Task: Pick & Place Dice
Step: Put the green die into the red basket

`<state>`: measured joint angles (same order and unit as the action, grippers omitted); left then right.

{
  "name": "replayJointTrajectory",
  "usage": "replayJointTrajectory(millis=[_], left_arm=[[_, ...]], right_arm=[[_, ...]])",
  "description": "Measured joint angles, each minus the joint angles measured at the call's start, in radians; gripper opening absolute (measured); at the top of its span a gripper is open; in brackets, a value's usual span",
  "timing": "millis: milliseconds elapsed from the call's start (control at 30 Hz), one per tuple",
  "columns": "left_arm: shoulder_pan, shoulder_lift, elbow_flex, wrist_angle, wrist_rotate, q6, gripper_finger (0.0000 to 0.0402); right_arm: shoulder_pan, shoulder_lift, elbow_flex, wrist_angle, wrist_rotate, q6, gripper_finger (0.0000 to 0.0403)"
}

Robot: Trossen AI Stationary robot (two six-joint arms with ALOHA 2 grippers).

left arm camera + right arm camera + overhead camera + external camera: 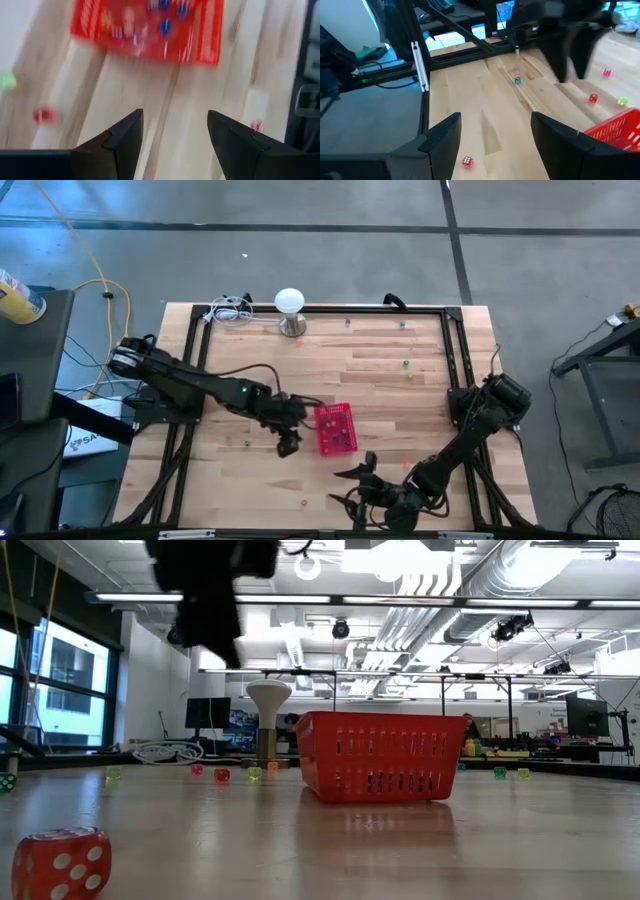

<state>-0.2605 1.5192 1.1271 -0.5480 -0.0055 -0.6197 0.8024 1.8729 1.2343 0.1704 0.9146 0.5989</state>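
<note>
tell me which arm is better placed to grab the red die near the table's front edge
Right, probably. The right gripper is open and raised, with that red die just ahead of its fingers. The left gripper hangs open beside the red basket, farther off.

Two dark jointed arms, black cables; left arm shows green light.

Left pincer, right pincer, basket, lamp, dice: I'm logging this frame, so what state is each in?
left pincer: open, empty, beside the basket.
right pincer: open, empty, near the table's front edge.
red basket: upright, a few dice inside.
lamp: upright at the far edge.
dice: scattered loose on the table.
</note>
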Motion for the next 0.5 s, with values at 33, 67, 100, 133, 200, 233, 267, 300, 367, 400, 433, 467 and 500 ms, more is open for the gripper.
replayJointTrajectory(millis=[33,67,100,133,200,233,267,300,367,400,433,467,500], left_arm=[[-0.001,0.0,0.0,-0.032,0.014,-0.003,0.0213],[-0.001,-0.001,0.0,-0.068,0.034,-0.009,0.0213],[0.0,-0.006,0.0,-0.108,0.057,-0.019,0.0213],[-0.002,-0.011,-0.001,-0.147,0.078,-0.033,0.0213],[-0.017,-0.021,0.0,-0.22,0.089,-0.045,0.0213],[-0.03,-0.022,0.0,-0.264,0.083,-0.047,0.0213],[-0.045,-0.023,0.0,-0.306,0.074,-0.047,0.0213],[-0.064,-0.024,-0.001,-0.351,0.056,-0.05,0.0213],[-0.109,-0.027,-0.001,-0.442,0.024,-0.069,0.0212],[-0.132,-0.027,-0.002,-0.48,0.024,-0.075,0.0211],[-0.152,-0.027,-0.002,-0.512,0.033,-0.071,0.021],[-0.172,-0.027,-0.002,-0.539,0.05,-0.056,0.0209],[-0.19,-0.027,-0.002,-0.565,0.058,-0.051,0.0208]], right_arm=[[0.0,0.0,0.0,0.001,0.0,0.006,0.0231],[0.0,0.0,0.0,0.003,0.0,0.011,0.0231],[0.002,0.0,0.0,0.003,-0.001,0.017,0.0231],[0.003,0.0,0.0,0.003,0.0,0.025,0.0231],[0.003,0.0,0.0,0.002,-0.001,0.032,0.0231],[0.002,0.0,0.0,0.002,-0.001,0.032,0.0231],[0.002,0.0,0.0,0.0,-0.001,0.032,0.0231],[0.002,0.0,0.0,-0.001,-0.001,0.032,0.0231],[0.002,0.0,0.0,-0.002,-0.001,0.028,0.0231],[0.002,0.0,0.0,-0.006,-0.001,0.028,0.0231],[0.002,0.0,0.0,-0.01,-0.001,0.028,0.0231],[0.002,0.0,0.0,-0.013,-0.002,0.028,0.0231],[0.002,0.0,-0.002,-0.013,-0.002,0.028,0.0231]])
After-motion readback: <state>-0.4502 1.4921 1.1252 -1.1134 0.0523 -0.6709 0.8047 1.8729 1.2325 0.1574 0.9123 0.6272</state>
